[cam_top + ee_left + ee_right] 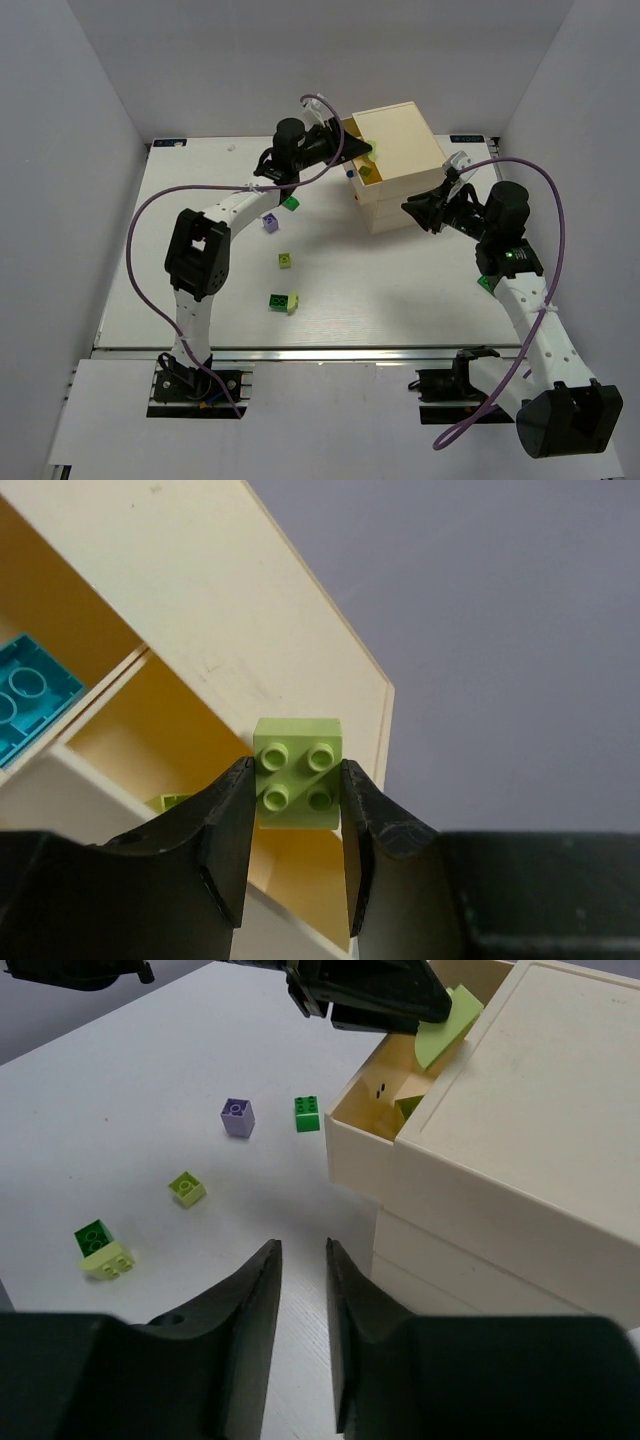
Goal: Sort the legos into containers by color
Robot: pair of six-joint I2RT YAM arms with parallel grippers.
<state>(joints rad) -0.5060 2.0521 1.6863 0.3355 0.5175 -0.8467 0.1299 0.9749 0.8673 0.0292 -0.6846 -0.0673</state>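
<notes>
Over top drawer, left gripper pinching pale-green lego, right gripper slightly parted, inside half-hidden

Left hand stretched forward, fingers clamped; right hand hovers, fingers slightly parted.

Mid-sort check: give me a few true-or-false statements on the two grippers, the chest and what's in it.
1. The left gripper holds a pale green lego above the open top drawer. True.
2. The right gripper carries a lego too. False: nothing sits between its jaws.
3. A blue lego lies in a drawer compartment. True.
4. Every drawer of the chest is shut. False: the top drawer is pulled out.
</notes>
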